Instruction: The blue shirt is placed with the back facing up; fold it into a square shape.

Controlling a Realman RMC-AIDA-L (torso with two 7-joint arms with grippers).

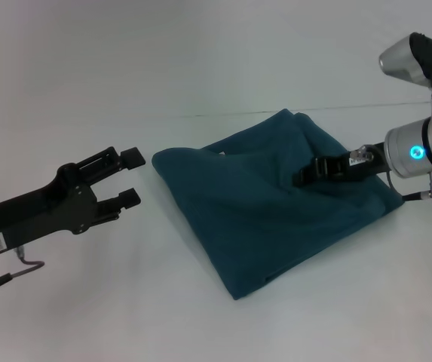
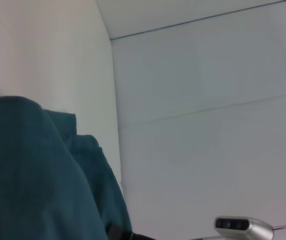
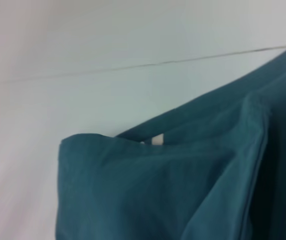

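The blue shirt (image 1: 276, 204) lies folded into a rough four-sided bundle on the white worktop (image 1: 125, 302), a little to the robot's right of the middle in the head view. Its plain side faces up and no lettering shows. One corner points toward the robot, another toward the left gripper, and the far side rises into a soft ridge where the cloth is bunched rather than flat. A small pale patch, perhaps a label, peeks out at the far edge of the fold.

The left gripper (image 1: 131, 177) hovers well above the worktop near the shirt's left corner, close to it but not touching. Its two black fingers (image 1: 130, 157) are spread apart with nothing between them.

The right gripper (image 1: 314, 170) reaches in from the right and sits on top of the shirt, low against the raised ridge of fabric. Its dark fingers look about half open and seem to be closing on a fold of cloth, though the black parts against the dark fabric make this hard to confirm. A ring on the right arm's wrist glows blue-green.

In the left wrist view the shirt (image 2: 38, 175) fills the lower corner as stacked layers with the white worktop beyond. The right wrist view shows the shirt (image 3: 157, 195) close up, with several overlapping folded edges and the same pale patch tucked between layers.
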